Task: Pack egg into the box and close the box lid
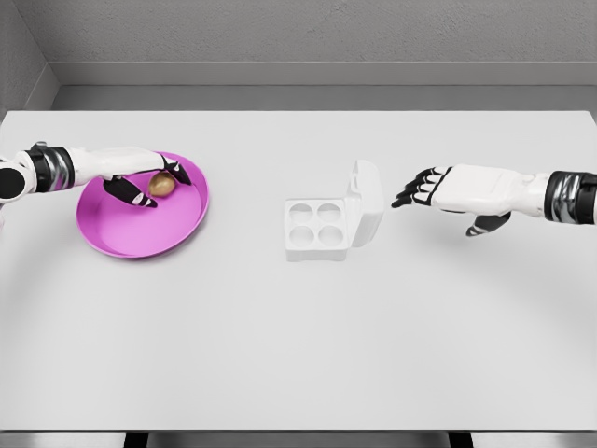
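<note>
On the white table (298,355), the open four-cup box (317,228) waits empty (lid (366,202) upright) while the right hand (446,194) hovers spread nearby, and the left hand (145,177) cups the light, brittle egg (162,185) in the pink plate (121,238), best pinched gently across its middle.

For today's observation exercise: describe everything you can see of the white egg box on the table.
The egg box is small, white and looks like moulded plastic. Its tray has four round cups in a two-by-two grid, all empty. The hinged lid stands open, raised on the tray's right side. It sits near the middle of the white table, touched by neither hand; the right hand hovers to its right.
</note>
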Action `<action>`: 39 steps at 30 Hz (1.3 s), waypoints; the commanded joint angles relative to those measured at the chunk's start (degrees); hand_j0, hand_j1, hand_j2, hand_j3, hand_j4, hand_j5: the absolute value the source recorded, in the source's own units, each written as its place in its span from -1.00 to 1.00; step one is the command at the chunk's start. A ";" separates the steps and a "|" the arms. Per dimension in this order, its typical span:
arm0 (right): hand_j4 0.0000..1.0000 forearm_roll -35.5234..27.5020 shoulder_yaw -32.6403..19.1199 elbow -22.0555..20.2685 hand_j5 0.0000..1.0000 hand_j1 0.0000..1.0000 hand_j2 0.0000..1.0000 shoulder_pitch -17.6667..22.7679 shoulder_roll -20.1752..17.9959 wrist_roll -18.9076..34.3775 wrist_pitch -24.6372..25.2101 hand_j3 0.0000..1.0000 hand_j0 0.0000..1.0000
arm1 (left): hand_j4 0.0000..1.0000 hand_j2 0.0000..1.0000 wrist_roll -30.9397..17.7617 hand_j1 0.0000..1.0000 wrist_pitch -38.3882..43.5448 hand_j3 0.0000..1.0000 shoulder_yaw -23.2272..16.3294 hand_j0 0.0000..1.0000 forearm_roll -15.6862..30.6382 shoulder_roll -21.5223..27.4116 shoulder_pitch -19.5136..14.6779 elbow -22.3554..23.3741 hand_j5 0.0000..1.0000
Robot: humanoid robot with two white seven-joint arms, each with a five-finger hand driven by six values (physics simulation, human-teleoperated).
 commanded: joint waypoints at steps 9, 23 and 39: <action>1.00 -0.28 -0.04 -0.30 1.00 1.00 1.00 -0.09 -0.06 -0.02 0.15 1.00 1.00 | -0.03 -0.03 -0.47 -0.03 0.12 -0.03 0.01 -0.03 0.33 0.01 0.00 -0.09 -0.03; 1.00 -0.37 -0.04 -0.39 1.00 1.00 1.00 -0.18 -0.06 -0.02 0.15 1.00 1.00 | -0.11 -0.11 -0.38 -0.11 0.12 -0.11 -0.07 -0.11 0.68 0.71 -1.23 -1.14 -0.11; 1.00 -0.37 -0.04 -0.48 1.00 1.00 1.00 -0.53 -0.15 -0.02 0.15 1.00 1.00 | -0.23 -0.23 -0.12 -0.23 0.12 -0.23 -2.01 -0.23 0.85 -3.42 -2.37 -16.79 -0.23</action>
